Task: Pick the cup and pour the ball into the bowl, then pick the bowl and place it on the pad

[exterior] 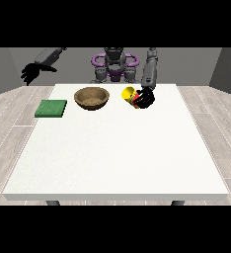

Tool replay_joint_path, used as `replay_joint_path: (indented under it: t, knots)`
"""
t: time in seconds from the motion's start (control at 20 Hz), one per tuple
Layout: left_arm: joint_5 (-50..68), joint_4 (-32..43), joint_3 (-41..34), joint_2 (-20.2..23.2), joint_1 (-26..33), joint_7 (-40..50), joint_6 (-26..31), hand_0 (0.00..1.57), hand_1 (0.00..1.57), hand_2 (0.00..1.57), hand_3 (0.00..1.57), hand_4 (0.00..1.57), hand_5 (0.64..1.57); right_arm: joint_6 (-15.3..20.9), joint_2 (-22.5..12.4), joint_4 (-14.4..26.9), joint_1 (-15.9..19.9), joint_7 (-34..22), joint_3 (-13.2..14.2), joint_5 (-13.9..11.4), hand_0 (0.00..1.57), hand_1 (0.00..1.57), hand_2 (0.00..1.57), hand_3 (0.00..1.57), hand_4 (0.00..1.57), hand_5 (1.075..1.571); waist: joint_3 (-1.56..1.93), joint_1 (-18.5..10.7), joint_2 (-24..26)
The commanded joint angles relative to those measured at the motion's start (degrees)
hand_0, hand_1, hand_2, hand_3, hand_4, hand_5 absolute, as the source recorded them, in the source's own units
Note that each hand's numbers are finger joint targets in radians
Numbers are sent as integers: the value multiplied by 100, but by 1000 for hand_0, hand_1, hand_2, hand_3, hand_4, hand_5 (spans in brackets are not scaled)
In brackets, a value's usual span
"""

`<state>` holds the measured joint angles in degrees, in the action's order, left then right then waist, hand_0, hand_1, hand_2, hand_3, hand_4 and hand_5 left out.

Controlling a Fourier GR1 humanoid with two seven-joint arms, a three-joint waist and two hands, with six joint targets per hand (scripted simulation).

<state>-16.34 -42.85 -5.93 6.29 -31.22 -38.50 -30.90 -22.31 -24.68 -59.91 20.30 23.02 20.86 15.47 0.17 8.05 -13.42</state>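
Observation:
A yellow cup point(129, 93) is tilted with its mouth towards the view's left, held by the hand at the view's right point(145, 98), whose fingers curl round it. Something red point(134, 102) shows at the cup's lower side by the fingers. A brown wooden bowl point(92, 98) stands on the table to the left of the cup, a short gap between them. A green pad point(51, 108) lies flat near the table's left edge. The hand at the view's left point(30, 73) hangs in the air beyond the table's far left corner, with nothing in it.
The white table point(117, 158) stretches wide towards the camera. The robot's torso point(114, 66) stands behind the far edge. Wooden floor surrounds the table.

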Motion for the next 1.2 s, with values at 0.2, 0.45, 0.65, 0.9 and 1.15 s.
replay_joint_path:
  t: [0.2,0.45,0.65,0.9,1.15]
  knots:
    - [-1502,-172,1245,-154,-166,1949,-294,1372,1372,1571,1571,1054,1558,109,-51,1003,-401,-99,11,-275,0,0,104,0,0,1560,-6,-642,1419]
    - [-2559,-193,1883,-177,-524,3241,-224,1367,1367,1571,1571,1114,1566,-75,-351,1575,-597,87,277,-205,0,0,0,0,0,1558,-4,-996,1746]
    - [-3049,-564,2245,-415,-754,3792,247,1364,1364,1571,1571,1068,1568,-139,-583,2095,-487,523,521,-160,0,0,39,0,0,1558,-8,-1355,1567]
    - [-3926,-627,2510,-613,-661,4288,-146,1326,1326,1571,1571,1024,1569,190,-165,2010,-461,789,284,-350,0,0,0,0,0,1552,-11,-1200,1443]
    - [-4490,-692,2831,-624,-890,4977,287,937,937,1571,1571,910,1571,-466,-635,2150,-583,721,305,-277,0,0,0,0,0,1547,-11,-928,1608]
